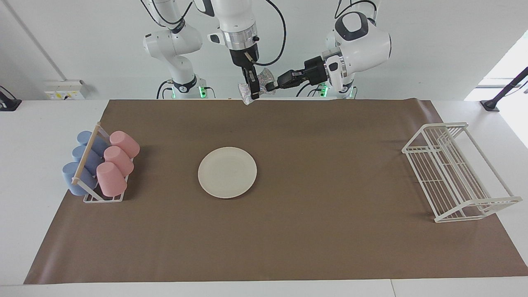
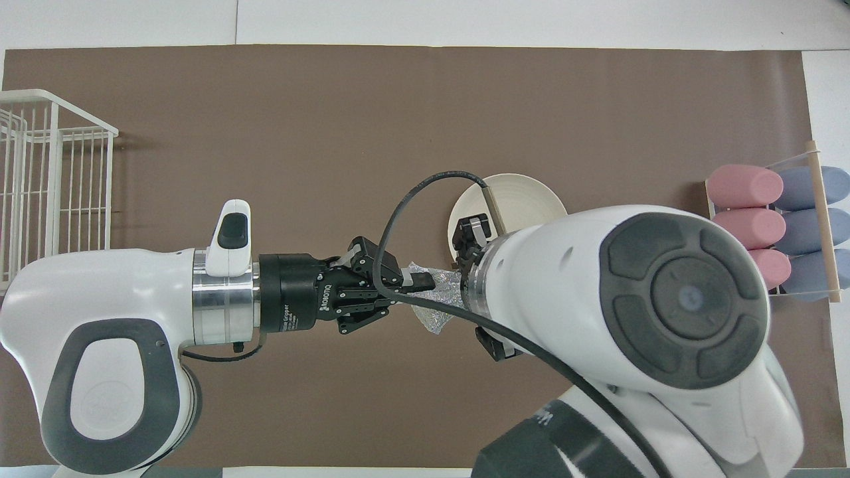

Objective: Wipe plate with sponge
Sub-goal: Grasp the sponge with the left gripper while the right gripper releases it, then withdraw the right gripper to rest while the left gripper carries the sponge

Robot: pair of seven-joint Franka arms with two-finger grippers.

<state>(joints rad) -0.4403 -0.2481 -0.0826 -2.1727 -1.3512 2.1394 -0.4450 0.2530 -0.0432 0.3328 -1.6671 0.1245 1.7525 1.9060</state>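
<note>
The sponge point(image 1: 265, 76), a silvery mesh wad, hangs in the air over the middle part of the mat, between both grippers. My left gripper point(image 1: 269, 86) reaches in level from the left arm's end and is shut on the sponge point(image 2: 435, 313). My right gripper point(image 1: 251, 91) points straight down with the sponge around its tips. The cream-white plate point(image 1: 227, 172) lies flat on the mat near the middle, with nothing on it. In the overhead view my right arm covers part of the plate point(image 2: 524, 196), and my left gripper point(image 2: 425, 282) pokes into the wad.
A rack of pink and blue cups point(image 1: 101, 165) lying on their sides sits toward the right arm's end. A white wire dish rack point(image 1: 458, 171) stands toward the left arm's end. A brown mat point(image 1: 330, 231) covers the table.
</note>
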